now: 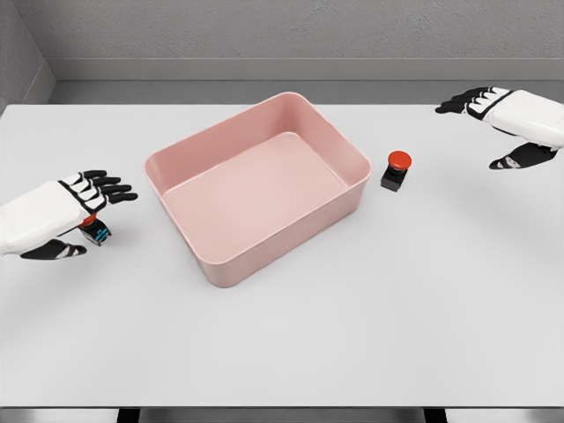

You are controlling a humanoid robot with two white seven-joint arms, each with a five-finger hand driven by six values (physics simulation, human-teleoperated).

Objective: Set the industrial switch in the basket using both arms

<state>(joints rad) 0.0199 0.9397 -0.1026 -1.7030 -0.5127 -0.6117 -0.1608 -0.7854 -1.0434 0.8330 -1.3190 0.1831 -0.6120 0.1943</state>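
While my left hand (pixel 75 211) hovers open over one switch (pixel 95 231) near the table's (pixel 352 335) left edge | right hand (pixel 502 119) open, far from second switch (pixel 396 170) beside basket (pixel 256 189) | risk: fingers nudge it away.

**Colours on the table**

The table (pixel 282 344) is plain light grey, with no pattern. The basket (pixel 256 185) is soft pink inside and outside, one even colour. The switch (pixel 396 171) beside it has a bright red round button on a black body. A second small object (pixel 95 231) under the left hand (pixel 66 211) shows red, black and a bit of light blue. Both hands are white with black fingers; the right hand (pixel 507 119) looks the same. The wall (pixel 282 35) behind is grey and slightly rough.
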